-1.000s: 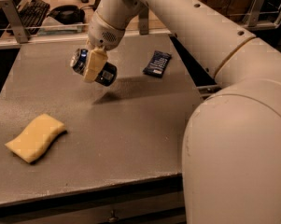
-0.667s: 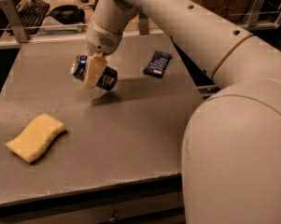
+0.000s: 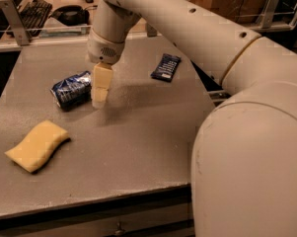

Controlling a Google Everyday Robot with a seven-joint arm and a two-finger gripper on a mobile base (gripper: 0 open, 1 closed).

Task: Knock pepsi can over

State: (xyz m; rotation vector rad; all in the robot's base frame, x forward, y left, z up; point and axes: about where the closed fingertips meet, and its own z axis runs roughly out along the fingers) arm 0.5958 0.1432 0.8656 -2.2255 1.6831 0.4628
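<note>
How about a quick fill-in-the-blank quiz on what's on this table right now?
1. The pepsi can lies on its ____ on the table.
2. The gripper hangs low over the table, close beside the ____.
3. The sponge near the front edge is ____ in colour.
4. The flat snack wrapper farther back is dark ____.

Missing words: side; pepsi can; yellow; blue.

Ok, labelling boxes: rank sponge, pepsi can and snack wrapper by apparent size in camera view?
1. sponge
2. pepsi can, lying beside the gripper
3. snack wrapper, only slightly smaller and farther back, so unsure
</note>
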